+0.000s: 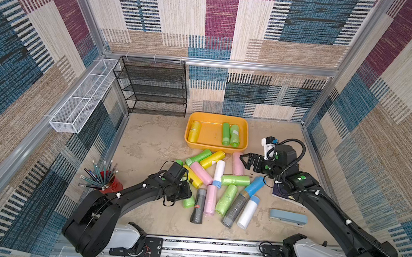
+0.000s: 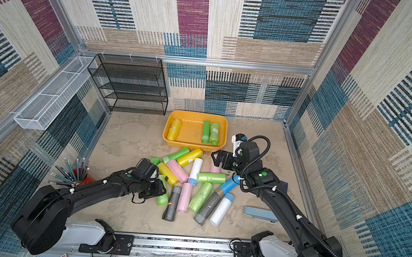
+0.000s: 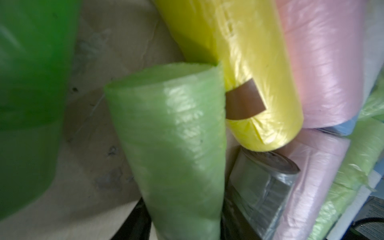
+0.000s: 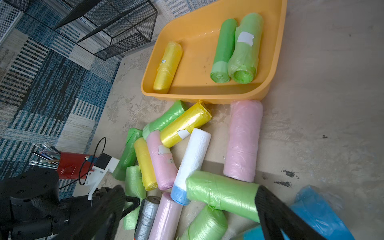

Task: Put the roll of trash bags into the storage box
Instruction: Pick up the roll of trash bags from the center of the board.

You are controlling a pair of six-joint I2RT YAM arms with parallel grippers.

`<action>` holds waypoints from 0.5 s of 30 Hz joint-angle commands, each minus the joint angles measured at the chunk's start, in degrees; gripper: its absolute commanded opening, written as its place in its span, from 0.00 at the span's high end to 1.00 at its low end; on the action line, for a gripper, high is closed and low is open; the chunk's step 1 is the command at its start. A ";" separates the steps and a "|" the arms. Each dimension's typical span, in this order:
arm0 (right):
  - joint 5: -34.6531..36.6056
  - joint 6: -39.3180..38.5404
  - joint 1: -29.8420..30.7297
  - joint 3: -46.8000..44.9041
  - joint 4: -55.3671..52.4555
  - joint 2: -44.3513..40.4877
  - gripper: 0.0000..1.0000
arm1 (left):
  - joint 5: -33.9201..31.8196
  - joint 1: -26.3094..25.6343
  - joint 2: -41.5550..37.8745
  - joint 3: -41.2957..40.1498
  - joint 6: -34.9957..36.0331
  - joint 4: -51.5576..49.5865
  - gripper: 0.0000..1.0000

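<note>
Although the left gripper sits low over the pile of rolls, its wrist housing hides the jaws in both top views. The left wrist view shows only dark, blurred shapes on either side of the pale green, crinkled plastic roll of trash bags, so I cannot tell whether the jaws pinch that roll or merely straddle it. The roll runs straight out from between them over the mottled beige tabletop. Close against one side of it lie a yellow plastic roll with a brown tape tab and a grey plastic roll. A blurred darker green roll lies apart on the other side. The right gripper hangs with its jaws spread wide and nothing between them, just beside a pink plastic roll. The shallow orange-yellow rectangular plastic storage box stands just beyond the right jaws and well apart from the left jaws, across the pile. It holds a yellow roll, and a green roll touching a paler green one.
</note>
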 commanded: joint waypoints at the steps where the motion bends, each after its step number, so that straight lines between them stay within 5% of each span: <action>1: 0.35 0.00 0.08 0.51 0.46 0.05 0.01 | -3.26 0.09 0.71 -0.61 1.63 -2.37 0.49; 15: 0.31 0.43 0.08 0.52 0.15 0.06 0.01 | -2.85 0.04 2.07 -0.02 2.35 -1.82 0.47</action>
